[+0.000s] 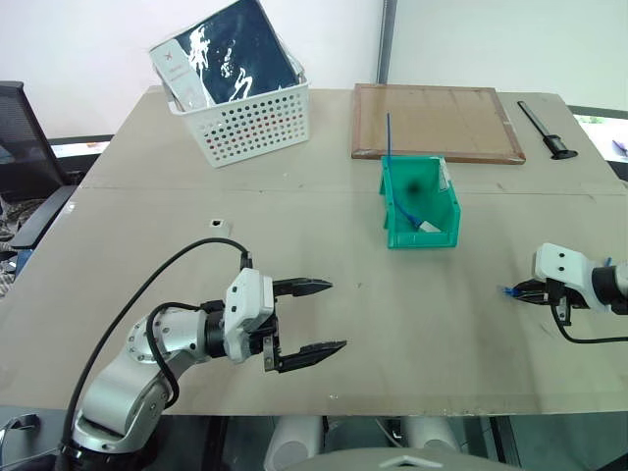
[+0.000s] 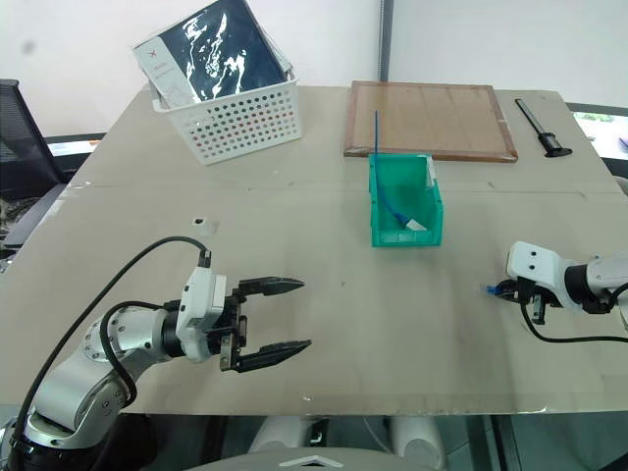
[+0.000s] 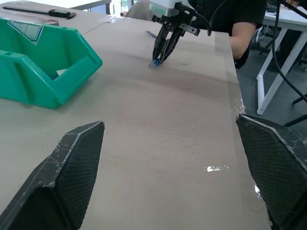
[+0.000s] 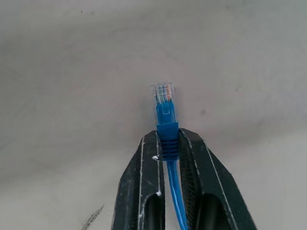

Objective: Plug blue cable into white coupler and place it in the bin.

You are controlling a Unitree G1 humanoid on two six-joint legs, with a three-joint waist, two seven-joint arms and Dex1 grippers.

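Right gripper (image 4: pixel 165 143), low over the tabletop (image 1: pixel 294 245) near its right edge, pinches the blue cable (image 4: pixel 166 122) just behind the clear plug, which sticks out past the fingertips. Left gripper (image 1: pixel 312 316) hovers near the front edge with its two black fingers spread wide and nothing between them. Toward the middle of the tabletop stands the green bin (image 1: pixel 422 235), another blue cable inside it. The white coupler (image 1: pixel 218 225) lies left of centre, apart from both grippers.
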